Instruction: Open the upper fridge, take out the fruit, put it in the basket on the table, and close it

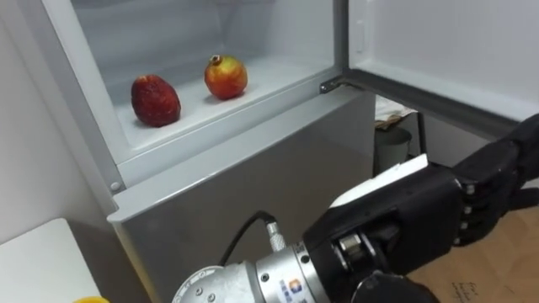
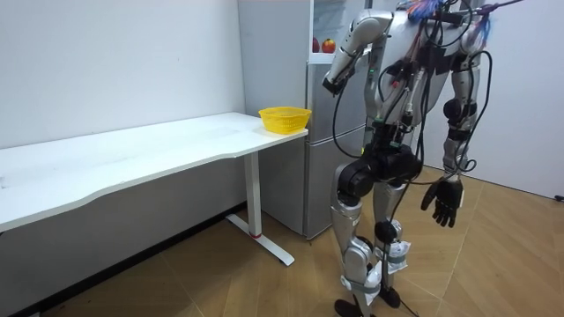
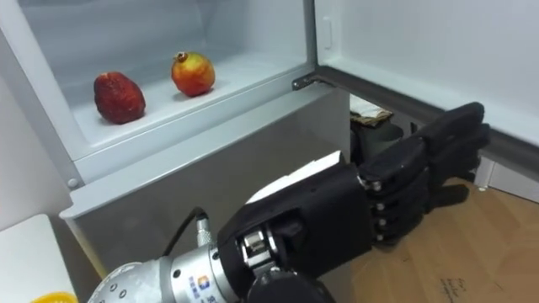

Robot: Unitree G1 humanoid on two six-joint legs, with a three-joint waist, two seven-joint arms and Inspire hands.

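The upper fridge compartment (image 1: 253,84) stands open, and two fruits lie on its white floor. A dark red fruit (image 1: 155,100) is on the left, and a red and yellow pomegranate (image 1: 226,77) sits to its right, a little further back. My left hand (image 1: 421,219) is raised in front of the fridge's lower part, below and right of the fruits. It is open, with fingers (image 3: 446,143) stretched towards the right and holding nothing. My right hand (image 2: 443,201) hangs open at my side.
The open fridge door (image 1: 455,50) stands at the right, its lower edge just above my left hand. A white table (image 2: 132,154) stands left of the fridge, with a yellow basket (image 2: 284,118) on its near end. I stand facing the fridge on a wooden floor (image 3: 472,261).
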